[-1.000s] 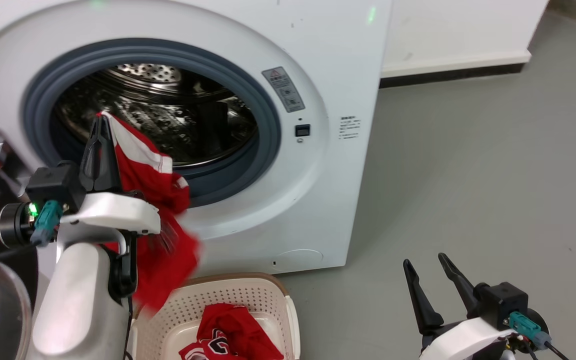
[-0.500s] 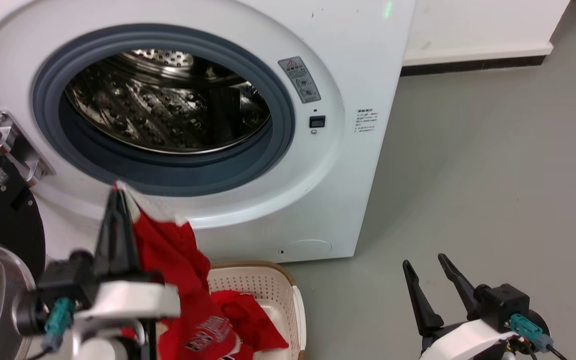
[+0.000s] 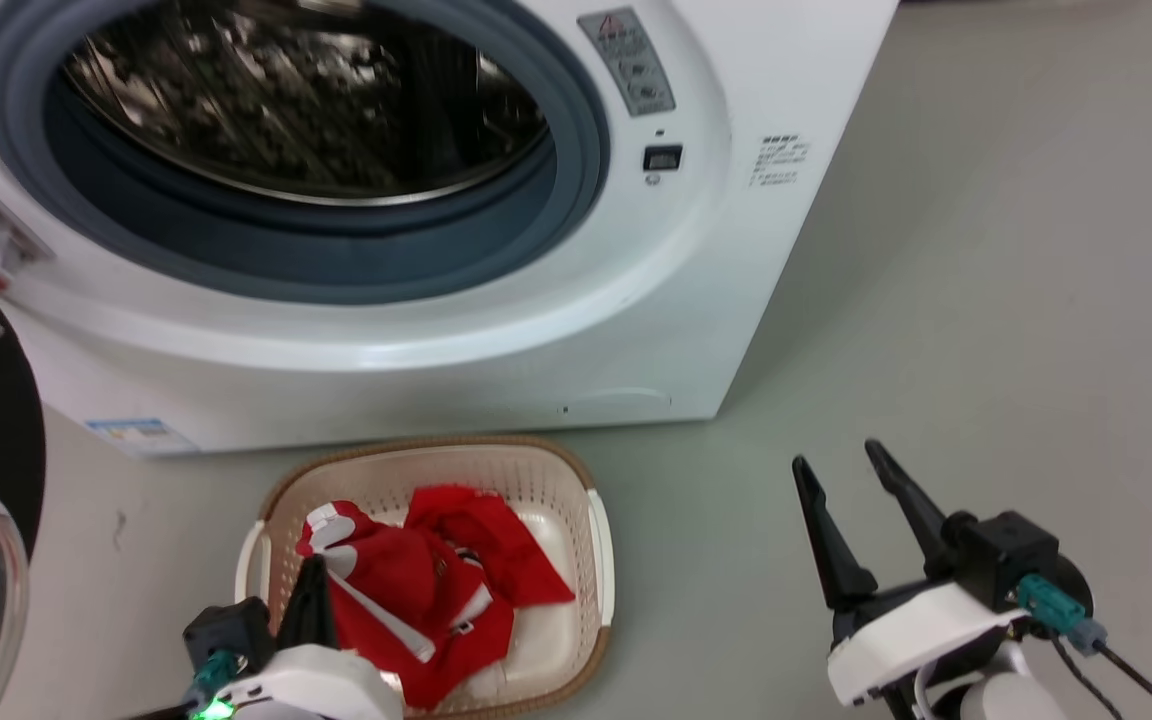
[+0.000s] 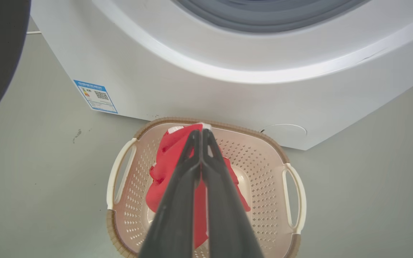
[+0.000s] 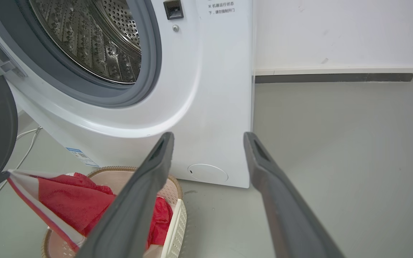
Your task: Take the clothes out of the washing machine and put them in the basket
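Left wrist view: left gripper (image 4: 201, 132) is pinched tight on the red clothes (image 4: 167, 168), which hang down into the basket (image 4: 228, 125) just in front of the washer (image 4: 192, 93). Meanwhile the right gripper (image 3: 833, 454) is spread wide over the floor (image 3: 986, 300).

The smooth grey floor (image 3: 986, 300) bears a large white front-loading washing machine (image 3: 696, 330) by the far wall. Just before it (touching or not, hard to tell) sits a small cream perforated plastic basket with a brown rim (image 3: 436, 445). A thin white cable (image 5: 23, 143) trails beside the machine.
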Controlling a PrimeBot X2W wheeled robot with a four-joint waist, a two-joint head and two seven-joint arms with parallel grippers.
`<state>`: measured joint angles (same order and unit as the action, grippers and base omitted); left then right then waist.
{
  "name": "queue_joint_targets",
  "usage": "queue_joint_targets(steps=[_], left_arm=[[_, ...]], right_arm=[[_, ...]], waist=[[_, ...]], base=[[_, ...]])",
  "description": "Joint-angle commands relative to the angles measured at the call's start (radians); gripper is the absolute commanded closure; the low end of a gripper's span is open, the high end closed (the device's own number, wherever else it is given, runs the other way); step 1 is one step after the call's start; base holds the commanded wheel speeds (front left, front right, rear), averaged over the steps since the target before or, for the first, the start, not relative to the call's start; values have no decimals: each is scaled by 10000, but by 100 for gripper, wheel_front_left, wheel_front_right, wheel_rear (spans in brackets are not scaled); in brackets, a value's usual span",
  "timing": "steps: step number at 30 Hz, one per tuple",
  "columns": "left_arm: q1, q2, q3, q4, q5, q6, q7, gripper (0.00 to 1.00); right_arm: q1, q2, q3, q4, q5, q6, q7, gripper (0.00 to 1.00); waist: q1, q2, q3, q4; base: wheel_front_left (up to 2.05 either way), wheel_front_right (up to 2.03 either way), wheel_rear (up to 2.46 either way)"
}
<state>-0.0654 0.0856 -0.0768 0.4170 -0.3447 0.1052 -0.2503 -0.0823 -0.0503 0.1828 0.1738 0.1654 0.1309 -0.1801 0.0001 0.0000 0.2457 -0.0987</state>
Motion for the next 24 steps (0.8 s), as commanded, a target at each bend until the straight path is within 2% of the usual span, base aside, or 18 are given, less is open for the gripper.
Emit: queue_joint_targets(steps=[1,9,18,24], left_arm=[[-471,-31,37,545,-47,-98,-99,100],[-2410,-170,458,3783,-203,-443,-163,100],[-4147,-257,1018,5938,-396,-201,-148,100],[-4977,-129,1046,7410,-409,-350,-149,100]], right_arm=[[-259,3,-4,-18,-39,-3,-69,0],[-962,3,143,-43,-163,-3,-113,0],[-1482,4,216,-178,-289,-3,-194,0],[-1668,1,313,43,-334,-5,-323,0]], waist=[[-1,0,577,27],[-1,0,1909,-95],[-1,0,3348,-359],[-1,0,3692,-537]], base=[[0,0,0],[0,0,0],[0,0,0],[0,0,0]])
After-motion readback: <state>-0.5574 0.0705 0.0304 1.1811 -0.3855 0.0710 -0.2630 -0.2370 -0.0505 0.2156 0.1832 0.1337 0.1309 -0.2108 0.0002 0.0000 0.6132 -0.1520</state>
